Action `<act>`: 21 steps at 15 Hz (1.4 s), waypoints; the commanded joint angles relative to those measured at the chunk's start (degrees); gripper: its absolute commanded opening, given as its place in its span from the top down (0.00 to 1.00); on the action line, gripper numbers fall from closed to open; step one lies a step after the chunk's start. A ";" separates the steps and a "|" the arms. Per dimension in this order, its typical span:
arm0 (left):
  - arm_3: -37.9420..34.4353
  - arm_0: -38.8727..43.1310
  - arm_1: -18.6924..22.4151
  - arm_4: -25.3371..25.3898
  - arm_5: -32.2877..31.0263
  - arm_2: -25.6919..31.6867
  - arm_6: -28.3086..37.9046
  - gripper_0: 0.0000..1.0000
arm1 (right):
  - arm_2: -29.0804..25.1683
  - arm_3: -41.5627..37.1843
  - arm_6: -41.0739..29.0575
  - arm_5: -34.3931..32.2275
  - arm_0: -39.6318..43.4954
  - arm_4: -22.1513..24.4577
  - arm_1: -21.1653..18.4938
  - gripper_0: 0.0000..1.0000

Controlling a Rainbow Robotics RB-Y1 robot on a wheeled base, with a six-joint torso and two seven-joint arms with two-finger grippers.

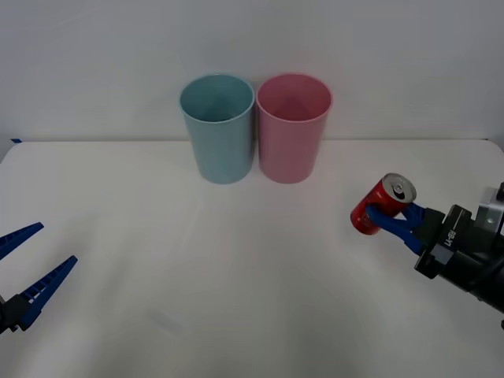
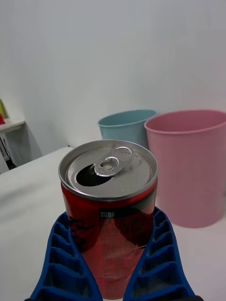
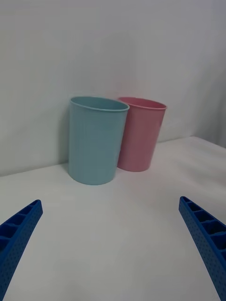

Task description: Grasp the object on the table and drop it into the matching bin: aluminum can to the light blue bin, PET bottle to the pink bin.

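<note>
While the right tool (image 1: 391, 218) is clamped on the aluminum can (image 1: 381, 205), right of the pink bin (image 1: 293, 127) | grasp done | drop into the light blue bin (image 1: 217, 126) left | left tool (image 1: 31, 268) idle, fingers apart.

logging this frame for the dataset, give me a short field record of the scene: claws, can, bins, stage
right claw: shut on the red can, held above the table at the robot's right
can state: tilted in the front view, tab end open
left claw: open, idle at the robot's left
light blue bin: upright at the back, on the robot's left of the pink bin
stage: can grasped, not yet over a bin
</note>
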 commanded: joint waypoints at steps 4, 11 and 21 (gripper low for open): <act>0.00 0.00 0.00 0.00 0.00 0.00 0.00 0.00 | 0.28 -1.27 -11.95 0.71 -11.47 3.28 -3.59 1.00; 0.00 0.00 0.00 0.00 0.00 0.00 0.00 0.00 | 13.47 -1.00 -20.04 16.62 -27.38 6.01 -9.12 1.00; 0.00 0.00 0.00 0.00 0.00 0.00 0.00 0.00 | 22.70 18.60 -22.76 17.58 -49.27 14.36 -1.12 1.00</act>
